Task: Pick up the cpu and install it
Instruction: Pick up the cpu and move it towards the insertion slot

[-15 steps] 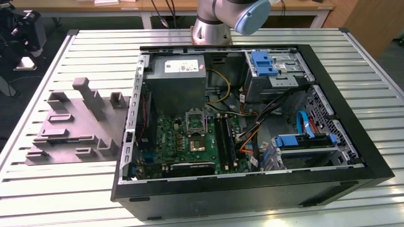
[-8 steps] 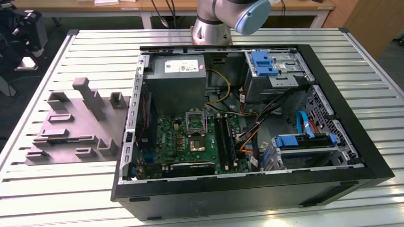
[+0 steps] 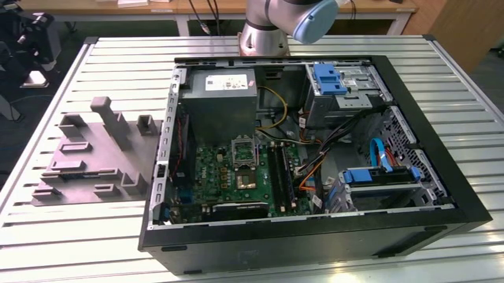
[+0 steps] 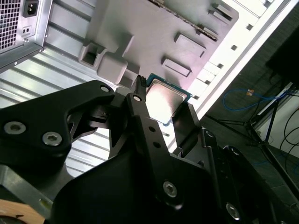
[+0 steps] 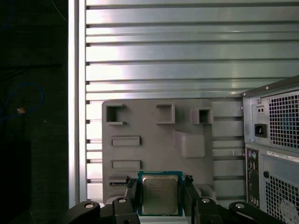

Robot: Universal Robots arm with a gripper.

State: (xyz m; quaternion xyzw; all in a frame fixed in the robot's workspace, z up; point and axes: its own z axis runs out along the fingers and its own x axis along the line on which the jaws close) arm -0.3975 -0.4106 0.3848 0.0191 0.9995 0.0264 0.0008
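The black two-fingered gripper [image 4: 163, 97] is clamped on the small square cpu [image 5: 160, 193], silvery metal with a green rim, pinching it between its fingertips. Beyond them lies a grey moulded plastic tray [image 5: 154, 123], apparently well apart.

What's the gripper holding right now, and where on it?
The cpu, pinched by the gripper on two opposite side edges, as seen in both wrist views.

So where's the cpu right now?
In both wrist views the cpu is clamped in the gripper, held up over the grey tray, with the computer case beside the tray.
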